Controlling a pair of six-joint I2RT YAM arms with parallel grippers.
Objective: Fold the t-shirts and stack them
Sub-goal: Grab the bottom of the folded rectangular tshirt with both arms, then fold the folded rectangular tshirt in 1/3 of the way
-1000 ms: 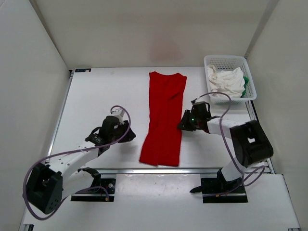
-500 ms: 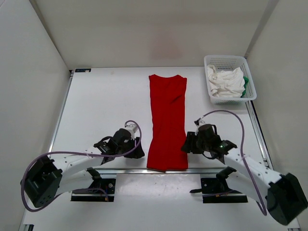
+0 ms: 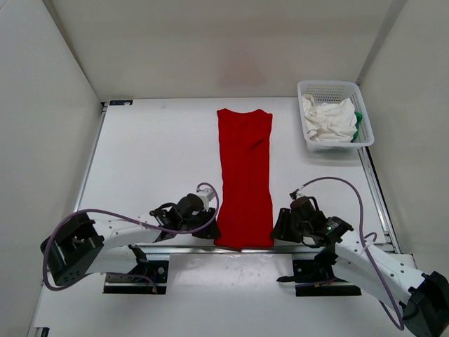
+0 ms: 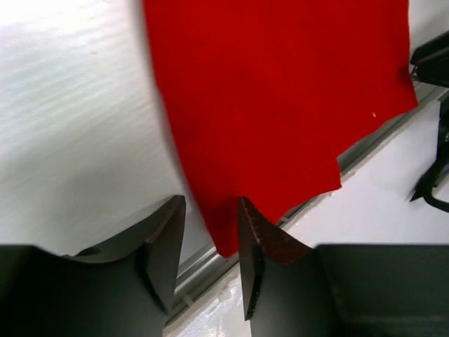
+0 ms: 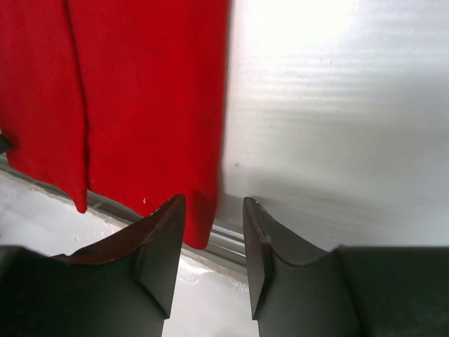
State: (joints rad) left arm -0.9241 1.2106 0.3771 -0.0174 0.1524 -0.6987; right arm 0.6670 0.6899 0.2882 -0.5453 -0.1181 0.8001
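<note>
- The left hand (image 4: 209, 226) sits low at the near edge of the worktop (image 3: 151, 151), just beside the shirt's near-left corner. Its two fingers stand a little apart, and the tip of that corner lies in the gap, not pinched. From above, the wrist covers the fingertips.
- The red t-shirt (image 3: 244, 175) lies flat in the middle of the worktop as a long narrow strip, with its collar at the far end. The hem reaches the near edge and overlaps the metal rail (image 4: 365, 151). Both wrist views cut off everything but the hem end, and the shirt's left edge is blurred in the left wrist view.
- The right hand (image 5: 212, 226) sits at the near-right corner of the shirt. Its fingers are parted by a modest gap, the corner of the cloth lies between them, and nothing is gripped.
- A white basket (image 3: 335, 88) stands at the far right, holding crumpled white cloth (image 3: 328, 121). A green piece (image 3: 358, 125) is mostly hidden behind the cloth.
</note>
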